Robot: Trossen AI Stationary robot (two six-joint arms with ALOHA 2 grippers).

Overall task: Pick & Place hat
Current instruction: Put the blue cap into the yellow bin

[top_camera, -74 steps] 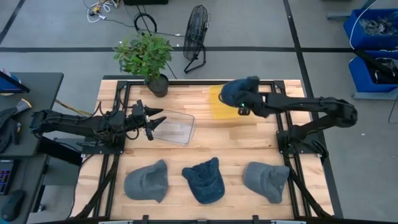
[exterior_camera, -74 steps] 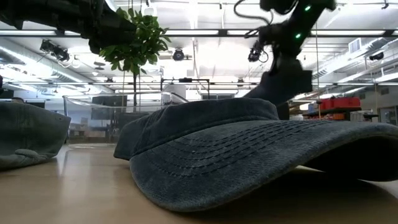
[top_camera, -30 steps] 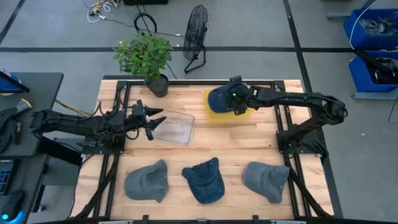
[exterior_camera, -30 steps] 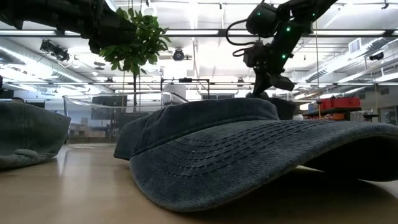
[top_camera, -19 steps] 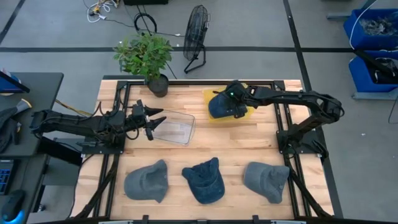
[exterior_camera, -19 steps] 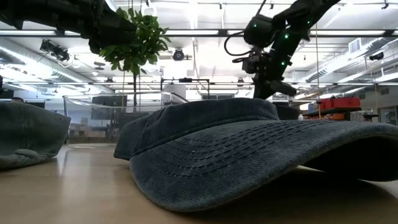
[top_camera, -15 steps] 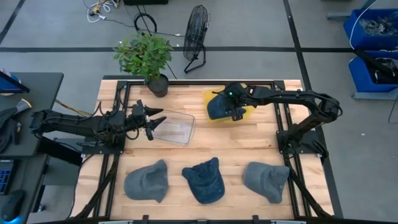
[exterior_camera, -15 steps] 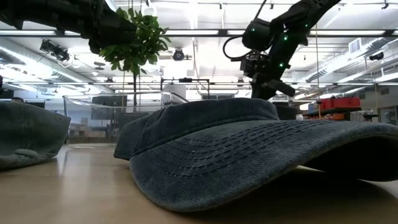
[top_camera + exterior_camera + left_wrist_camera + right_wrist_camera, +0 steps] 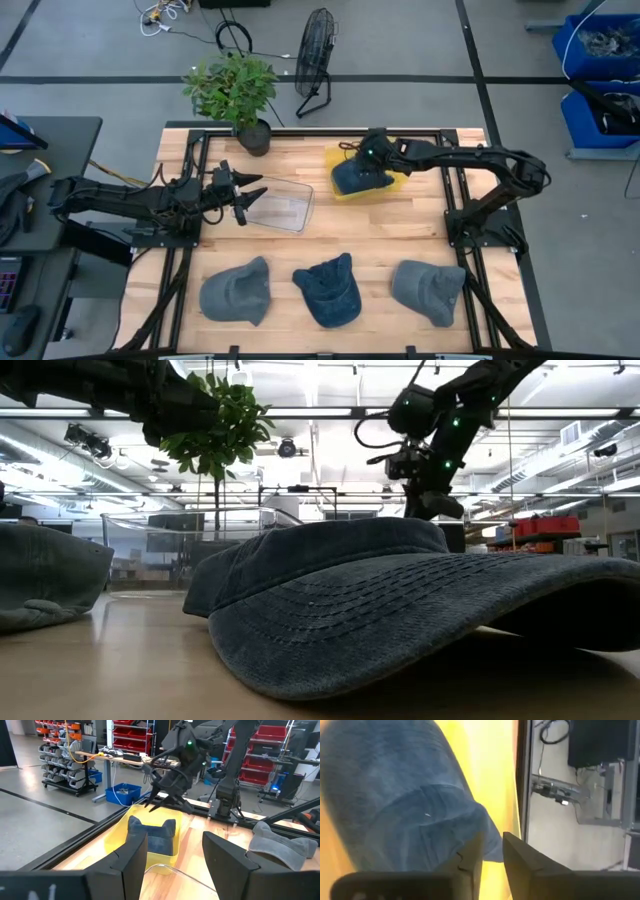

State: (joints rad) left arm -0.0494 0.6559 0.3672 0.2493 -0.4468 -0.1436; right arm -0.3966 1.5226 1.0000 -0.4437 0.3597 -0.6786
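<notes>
A dark blue hat lies crumpled in the yellow bin at the table's far side. It also shows in the left wrist view. My right gripper stands over the hat's far right part, its fingers close together and clear of the cloth. My left gripper is open and empty at the table's left, beside a clear tray. Three more hats lie along the near edge: grey-blue, dark blue and grey. My right gripper comes at the hat from above, pointing down. In the right wrist view a fold of the blue cloth lies beyond the two fingertips, with a narrow empty gap between them. The whole hat lies on the floor of the yellow bin, slack.
A potted plant stands at the far left corner of the table. A black fan stands on the floor beyond it. The clear tray lies just right of my left gripper. The black frame rails run along both sides of the wooden table top.
My right gripper has gone down and a little toward the table's left with the blue hat. The hat, which hung over the yellow bin, has sunk into the bin and now lies crumpled in it. My left arm has kept still.
</notes>
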